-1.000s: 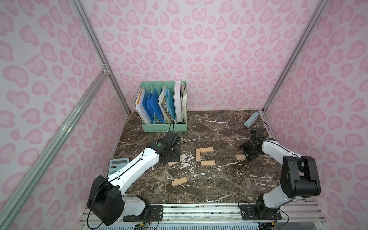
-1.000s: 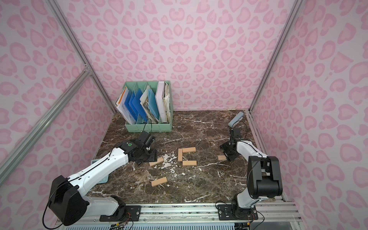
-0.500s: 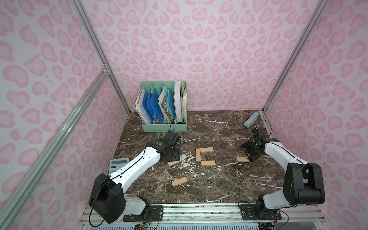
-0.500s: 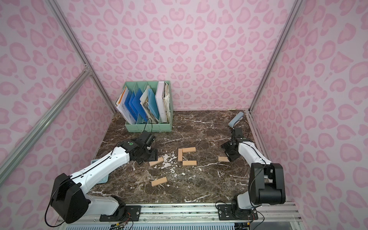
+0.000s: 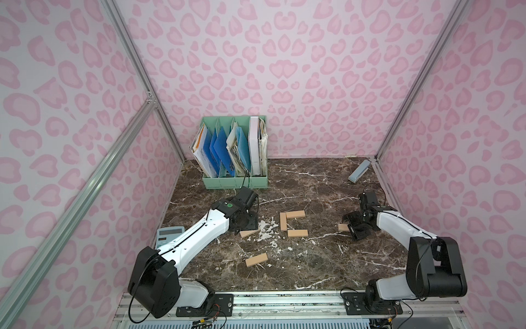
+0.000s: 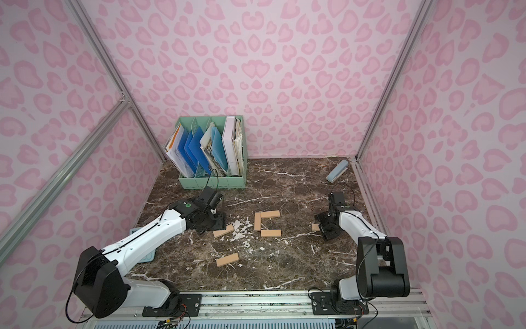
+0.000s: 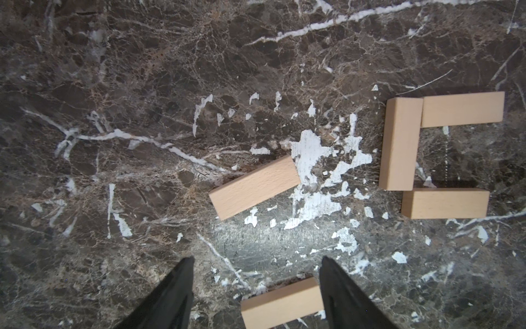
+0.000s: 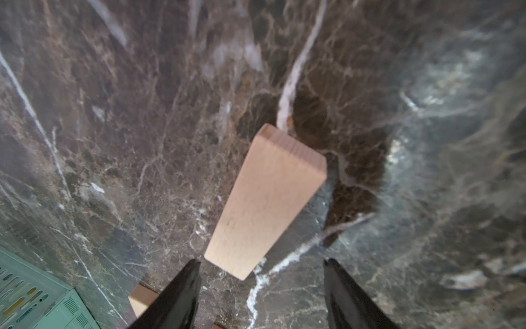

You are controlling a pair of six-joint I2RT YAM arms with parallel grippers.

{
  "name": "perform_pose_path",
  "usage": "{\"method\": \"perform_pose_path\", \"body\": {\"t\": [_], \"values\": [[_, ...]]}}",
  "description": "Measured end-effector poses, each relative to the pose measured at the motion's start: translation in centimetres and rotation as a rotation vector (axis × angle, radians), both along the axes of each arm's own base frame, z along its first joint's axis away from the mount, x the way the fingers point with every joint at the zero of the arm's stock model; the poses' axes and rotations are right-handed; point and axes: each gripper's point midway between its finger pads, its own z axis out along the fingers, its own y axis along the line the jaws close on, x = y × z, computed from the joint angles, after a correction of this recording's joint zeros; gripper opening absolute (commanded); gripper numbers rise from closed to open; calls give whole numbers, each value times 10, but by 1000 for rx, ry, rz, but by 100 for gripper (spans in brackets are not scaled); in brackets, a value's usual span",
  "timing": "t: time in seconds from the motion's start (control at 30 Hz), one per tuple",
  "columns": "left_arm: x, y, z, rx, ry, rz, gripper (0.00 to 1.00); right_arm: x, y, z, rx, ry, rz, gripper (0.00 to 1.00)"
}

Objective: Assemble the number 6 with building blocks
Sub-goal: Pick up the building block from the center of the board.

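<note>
With my left gripper (image 7: 256,258) and right gripper (image 8: 260,262) both gaping empty, the right poised at a loose plank (image 8: 264,205) lying well apart from the three-plank C (image 5: 283,221), I feared a skewed pinch would spin it away.

My left arm (image 5: 196,236) and right arm (image 5: 398,228) wear white shells between black joints, thin black cables (image 5: 420,256) trailing along. A green dot (image 5: 231,204) marks my left wrist; my fingers (image 7: 170,296) are black, tapered.
</note>
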Motion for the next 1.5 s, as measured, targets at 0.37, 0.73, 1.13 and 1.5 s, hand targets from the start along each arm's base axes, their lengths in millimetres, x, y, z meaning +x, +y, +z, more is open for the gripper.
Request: {"method": "perform_pose_path", "body": {"t": [0.37,0.73,1.13,1.5], "values": [[-1,5,4,-4,-11,7,73,6,2,-13,36,66,-39,61],[-2,9,4,-3,-15,19,73,5,7,-18,78,67,-28,22],[-3,13,5,-5,-19,27,73,-3,44,12,-54,50,303,21],[-8,16,5,-10,-25,29,73,-88,91,16,-146,133,749,23]]}}
